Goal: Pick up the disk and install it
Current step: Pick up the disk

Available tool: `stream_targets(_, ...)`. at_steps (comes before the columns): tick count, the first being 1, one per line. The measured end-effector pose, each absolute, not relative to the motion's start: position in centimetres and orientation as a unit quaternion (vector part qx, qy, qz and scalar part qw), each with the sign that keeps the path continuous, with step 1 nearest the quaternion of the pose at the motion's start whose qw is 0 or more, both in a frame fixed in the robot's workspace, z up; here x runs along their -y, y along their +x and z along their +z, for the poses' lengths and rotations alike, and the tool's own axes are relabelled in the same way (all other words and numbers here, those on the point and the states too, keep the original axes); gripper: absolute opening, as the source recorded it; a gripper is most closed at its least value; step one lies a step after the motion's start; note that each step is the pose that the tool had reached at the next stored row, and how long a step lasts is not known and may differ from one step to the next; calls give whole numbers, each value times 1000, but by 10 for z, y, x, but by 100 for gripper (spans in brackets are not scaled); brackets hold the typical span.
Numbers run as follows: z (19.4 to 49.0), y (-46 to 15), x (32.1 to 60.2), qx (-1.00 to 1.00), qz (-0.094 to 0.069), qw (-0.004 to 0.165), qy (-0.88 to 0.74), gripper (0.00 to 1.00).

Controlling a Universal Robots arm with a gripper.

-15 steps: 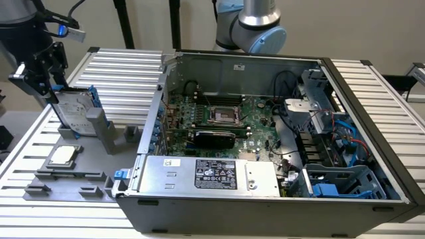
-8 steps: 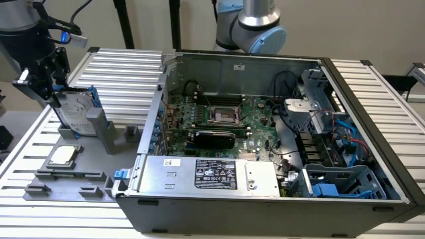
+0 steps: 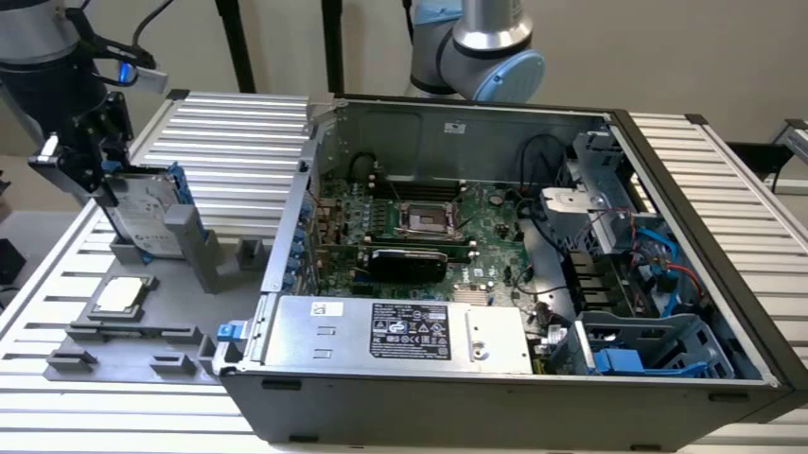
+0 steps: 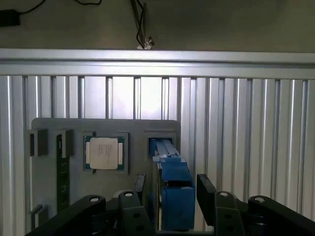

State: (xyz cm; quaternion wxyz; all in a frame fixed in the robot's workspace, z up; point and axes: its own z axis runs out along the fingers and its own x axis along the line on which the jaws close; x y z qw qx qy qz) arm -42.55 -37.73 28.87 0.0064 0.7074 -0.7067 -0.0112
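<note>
The disk (image 3: 142, 216) stands on edge in a grey holder (image 3: 189, 248) at the exterior view's left, its silver face and blue carrier frame showing. My gripper (image 3: 98, 175) is down over the disk's upper edge. In the wrist view the blue carrier edge of the disk (image 4: 173, 196) runs between my two black fingers (image 4: 205, 189), with a narrow gap on each side. The gripper (image 4: 172, 181) is open and straddles the disk without closing on it.
A grey fixture plate (image 3: 132, 352) carries a small square silver chip (image 3: 120, 295) (image 4: 104, 153). The open computer case (image 3: 505, 402) fills the exterior view's right, with the motherboard (image 3: 417, 222), a silver power supply box (image 3: 404, 331) and blue drive bays (image 3: 644, 352). Ribbed aluminium table (image 4: 246, 147) lies all around.
</note>
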Motion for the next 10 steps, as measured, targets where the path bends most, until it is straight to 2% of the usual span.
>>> stream_targets(4,287,-426,377,707,-11,6,708,54)
stream_targets(5,287,-426,377,707,-11,6,708,52)
stream_targets(6,287,-426,377,707,-11,6,708,45)
stream_targets(10,285,-426,378,707,-10,5,708,45)
